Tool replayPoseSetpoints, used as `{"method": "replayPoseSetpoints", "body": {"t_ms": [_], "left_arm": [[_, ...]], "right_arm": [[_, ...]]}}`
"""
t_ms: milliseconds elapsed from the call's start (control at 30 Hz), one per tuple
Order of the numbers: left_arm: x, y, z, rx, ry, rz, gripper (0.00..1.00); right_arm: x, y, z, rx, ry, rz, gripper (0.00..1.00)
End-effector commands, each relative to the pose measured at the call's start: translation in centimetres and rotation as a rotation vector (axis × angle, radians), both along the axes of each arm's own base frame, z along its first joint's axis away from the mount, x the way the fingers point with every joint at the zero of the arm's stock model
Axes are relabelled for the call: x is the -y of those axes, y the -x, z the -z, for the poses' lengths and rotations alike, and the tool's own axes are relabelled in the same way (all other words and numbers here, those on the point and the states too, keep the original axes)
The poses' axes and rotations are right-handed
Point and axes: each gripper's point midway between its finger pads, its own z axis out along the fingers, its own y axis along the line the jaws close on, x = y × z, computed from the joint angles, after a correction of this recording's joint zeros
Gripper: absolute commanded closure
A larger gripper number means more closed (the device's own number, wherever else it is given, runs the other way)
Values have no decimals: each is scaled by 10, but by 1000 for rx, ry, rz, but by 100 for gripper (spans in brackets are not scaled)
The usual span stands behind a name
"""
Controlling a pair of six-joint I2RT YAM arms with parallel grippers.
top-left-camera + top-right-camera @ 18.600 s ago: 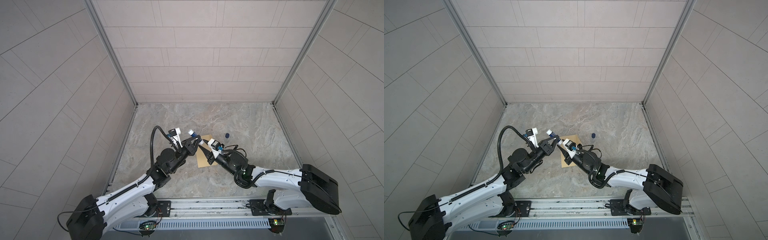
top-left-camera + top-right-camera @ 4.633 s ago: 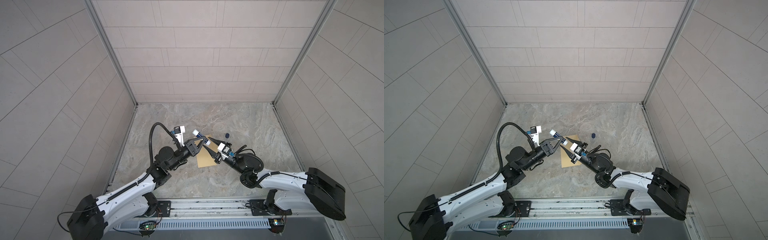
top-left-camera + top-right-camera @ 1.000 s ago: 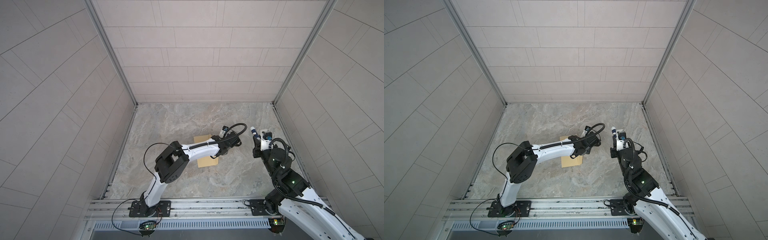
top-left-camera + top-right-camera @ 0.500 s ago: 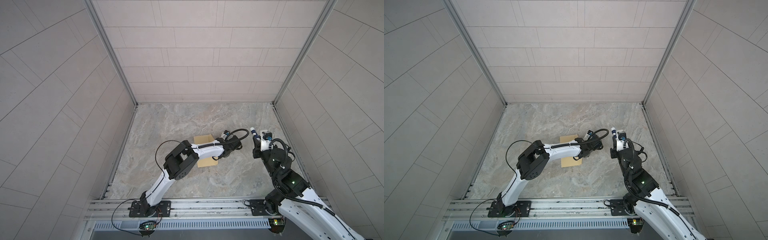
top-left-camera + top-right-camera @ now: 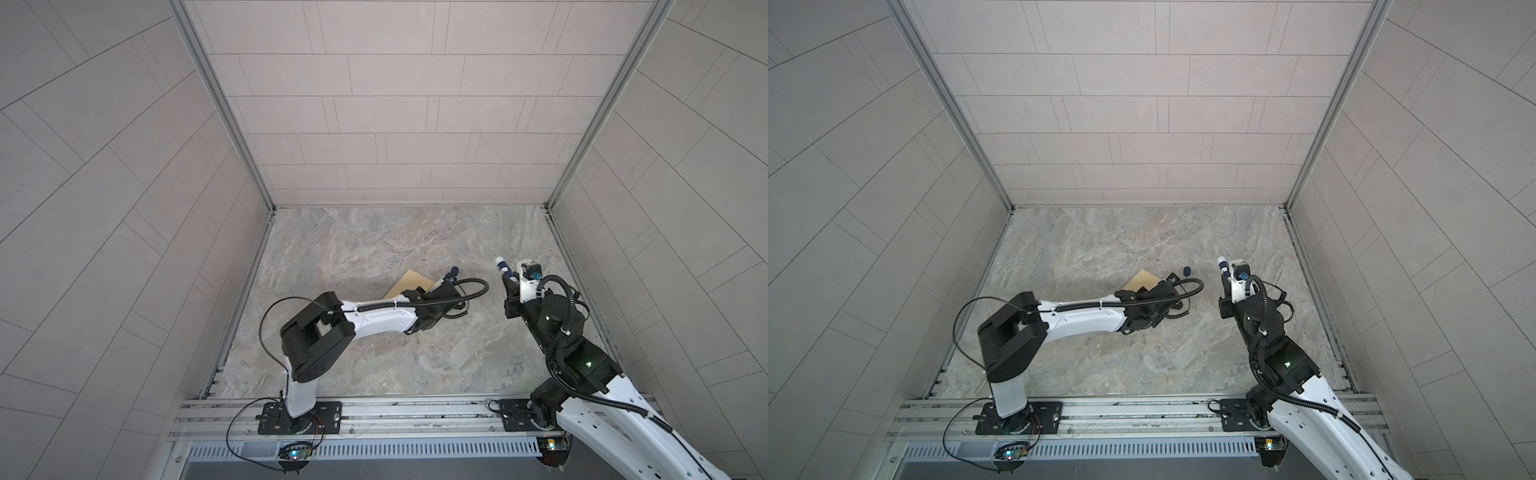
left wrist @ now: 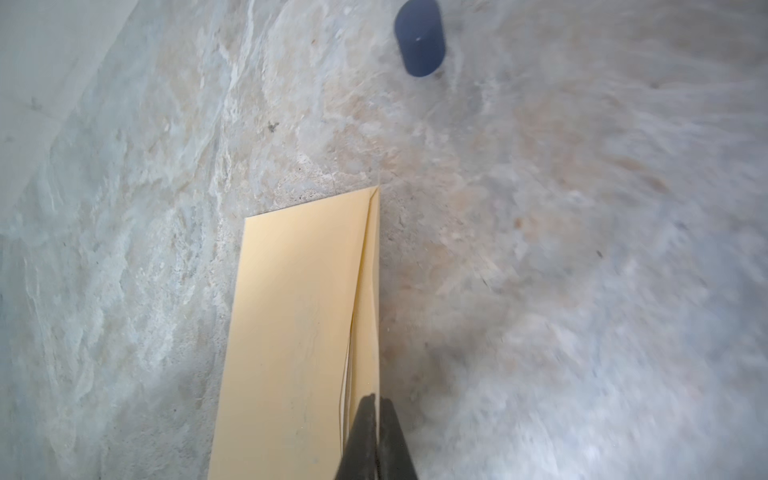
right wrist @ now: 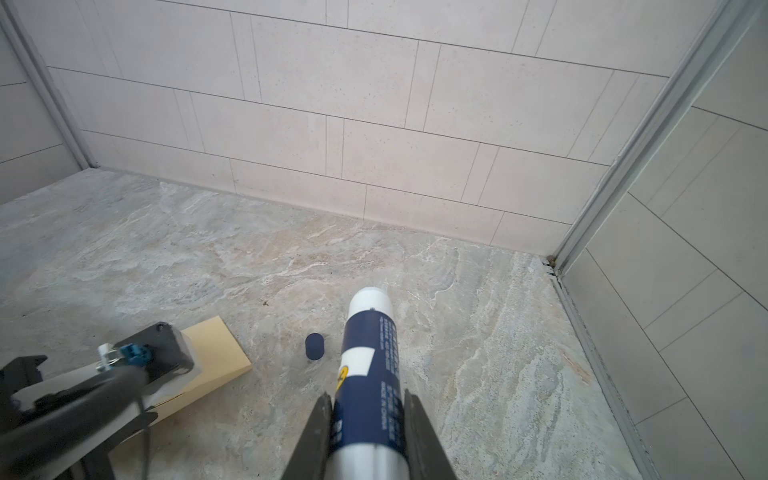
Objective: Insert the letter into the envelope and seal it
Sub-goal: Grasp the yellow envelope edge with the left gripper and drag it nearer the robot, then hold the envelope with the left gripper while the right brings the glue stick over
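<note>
Left gripper (image 6: 377, 405) reads closed from my seat: its 2 dark fingers (image 6: 365, 432) are pressed together on the long edge of the envelope (image 6: 299, 332), where the folded flap meets the body, so I call it a pinch on the paper. From those fingertips the mustard-tan envelope runs straight ahead along the bench (image 6: 582, 291). Beyond its far end, ahead of the gripper, a small dark blue cap (image 6: 419, 37) lies on the stone surface, apart from the paper. A narrow slit gapes under the flap near the fingers; whether the letter sits inside I cannot tell. In both top views the left arm (image 5: 374, 320) covers most of the envelope (image 5: 409, 284), with 1 corner showing. Right gripper (image 7: 367, 399) is clamped on a blue-and-white glue stick (image 7: 370, 353), whose uncapped white tip points away from the gripper, above the bench. The cap (image 7: 314, 346) lies between this gripper and the envelope (image 7: 216, 349). The 2 grippers are well apart.
</note>
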Motion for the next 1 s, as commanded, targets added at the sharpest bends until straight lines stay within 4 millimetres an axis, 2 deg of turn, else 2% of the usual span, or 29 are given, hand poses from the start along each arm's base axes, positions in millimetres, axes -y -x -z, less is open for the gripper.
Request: {"method": "replayPoseSetpoints", "body": {"t_ms": [0,200,367,400,533,667,833,900,967], "left_arm": [[11,22,-12,50,19,277,100],[0,58,-14,163,82,527,100],[-1,83,-11,314,162,723,100],[0,85,-12,349,177,740,100],[4,92,7,349,143,829,100],[15,93,5,414,174,871,100],[18,98,13,385,143,918,100],[17,98,13,373,142,906,94],[14,99,15,354,138,901,80]], "right_arm": [[-13,3,-19,-15,1,-82,100],[-35,4,-15,-126,51,-205,100],[-42,5,-9,-207,84,-249,100],[-44,5,-8,-217,88,-255,100],[-48,6,-7,-239,92,-277,100],[-53,7,-1,-270,95,-307,100],[-59,9,6,-312,103,-343,100],[-61,9,9,-327,103,-354,100],[-64,9,13,-346,105,-365,100]]}}
